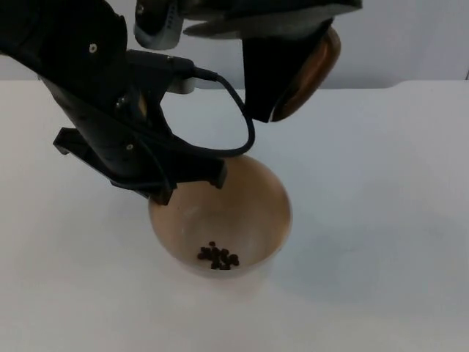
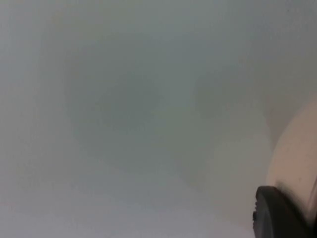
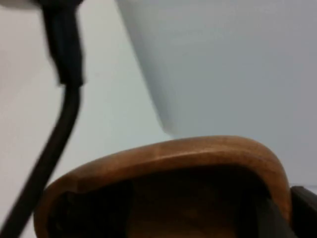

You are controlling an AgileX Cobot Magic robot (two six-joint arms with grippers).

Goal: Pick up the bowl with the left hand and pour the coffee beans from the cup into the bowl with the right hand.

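Table (image 1: pixel 381 220): a white, flat top that ends at a grey wall (image 1: pixel 410 37).

Bowl (image 1: pixel 242 213): a pale, wide bowl held at its far-left rim by the left gripper (image 1: pixel 192 183). A shadow on the table below suggests that it is lifted clear, though this cannot be confirmed. The jaws are closed on the rim; in the left wrist view one fingertip (image 2: pixel 277 213) lies against the bowl wall (image 2: pixel 297 158). The bowl looks light, rigid and smooth. A single rim grip leaves the opposite side unsupported, so the bowl is likely to tip or slip if the arm is jolted. Hold the rim squarely and keep the mouth level.

Cup (image 1: pixel 308 70): a brown, wooden-looking cup held by the right gripper (image 1: pixel 282 73) above and behind the bowl, tilted so that its mouth faces back toward the gripper. The jaws are closed on the cup; the right wrist view shows its rounded rim (image 3: pixel 163 158). It appears stiff, light and easy to hold across the body.

Coffee beans (image 1: pixel 218 257): a small dark cluster lying at the bottom of the bowl. They are loose, hard and light and will roll or bounce. No beans can be made out in the cup, so the pour is judged largely complete.
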